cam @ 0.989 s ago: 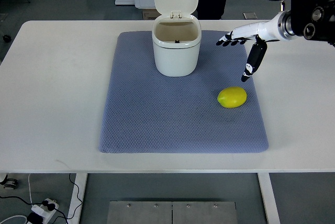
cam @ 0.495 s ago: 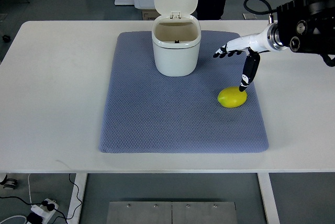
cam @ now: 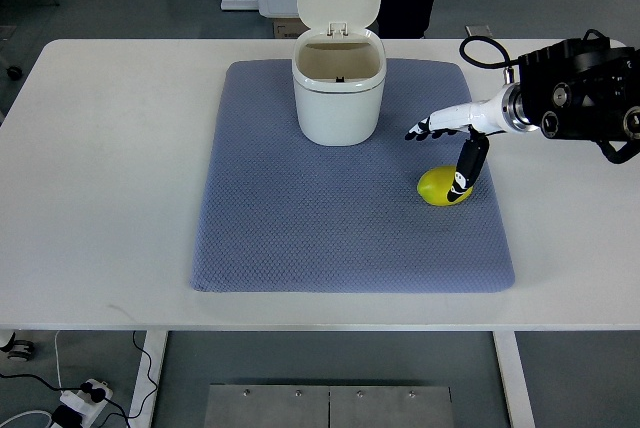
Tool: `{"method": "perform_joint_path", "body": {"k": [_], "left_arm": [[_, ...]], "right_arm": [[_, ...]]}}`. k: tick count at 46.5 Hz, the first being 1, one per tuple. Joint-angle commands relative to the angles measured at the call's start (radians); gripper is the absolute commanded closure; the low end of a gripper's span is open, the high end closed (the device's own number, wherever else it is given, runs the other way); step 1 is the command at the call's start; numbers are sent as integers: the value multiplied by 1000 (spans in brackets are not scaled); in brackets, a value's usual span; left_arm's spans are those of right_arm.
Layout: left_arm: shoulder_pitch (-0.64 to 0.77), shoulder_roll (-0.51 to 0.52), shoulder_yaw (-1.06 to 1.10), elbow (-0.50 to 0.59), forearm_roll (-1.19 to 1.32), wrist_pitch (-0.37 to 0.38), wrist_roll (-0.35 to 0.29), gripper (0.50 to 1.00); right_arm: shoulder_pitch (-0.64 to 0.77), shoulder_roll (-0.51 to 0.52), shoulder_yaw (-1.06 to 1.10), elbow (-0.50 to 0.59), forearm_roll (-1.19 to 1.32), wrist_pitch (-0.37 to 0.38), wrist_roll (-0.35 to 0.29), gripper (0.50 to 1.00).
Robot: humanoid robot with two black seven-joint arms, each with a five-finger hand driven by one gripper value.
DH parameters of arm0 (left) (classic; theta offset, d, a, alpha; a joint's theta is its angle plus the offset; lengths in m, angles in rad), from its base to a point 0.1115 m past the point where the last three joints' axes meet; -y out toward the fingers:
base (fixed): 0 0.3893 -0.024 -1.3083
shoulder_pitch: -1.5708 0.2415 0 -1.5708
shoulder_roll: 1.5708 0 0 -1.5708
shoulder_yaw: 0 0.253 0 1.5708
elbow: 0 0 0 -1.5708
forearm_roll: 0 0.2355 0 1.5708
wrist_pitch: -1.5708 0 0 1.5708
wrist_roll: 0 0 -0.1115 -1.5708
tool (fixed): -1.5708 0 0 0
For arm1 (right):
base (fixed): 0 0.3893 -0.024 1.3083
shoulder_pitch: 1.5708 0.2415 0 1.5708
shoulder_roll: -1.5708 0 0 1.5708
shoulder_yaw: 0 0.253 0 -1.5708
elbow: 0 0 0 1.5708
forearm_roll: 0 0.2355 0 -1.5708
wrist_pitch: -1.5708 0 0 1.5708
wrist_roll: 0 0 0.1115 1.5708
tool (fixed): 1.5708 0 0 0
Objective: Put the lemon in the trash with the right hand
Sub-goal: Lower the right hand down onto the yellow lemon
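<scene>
Top view: smooth yellow oval lemon [cam: 440,186] lies under right hand [cam: 452,143].

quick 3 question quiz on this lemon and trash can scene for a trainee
1. True or false: the trash can has its lid up.
2. Where is the lemon? A) inside the can B) on the grey mat C) on the bare table
3. Fill in: the right hand has its thumb down at the lemon and its fingers ____.

Key
1. True
2. B
3. spread, so the lemon is not yet grasped
</scene>
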Motion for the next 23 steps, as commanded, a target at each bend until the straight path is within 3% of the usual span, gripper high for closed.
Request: {"method": "perform_joint_path", "body": {"k": [1,23], "left_arm": [[0,0,0,0,0,0,1,500],[0,0,0,0,0,0,1,500]], "right_arm": [[-17,0,2,0,-9,-13,3,515],[-60,1,9,-8,-21,-41,21,651]]}}
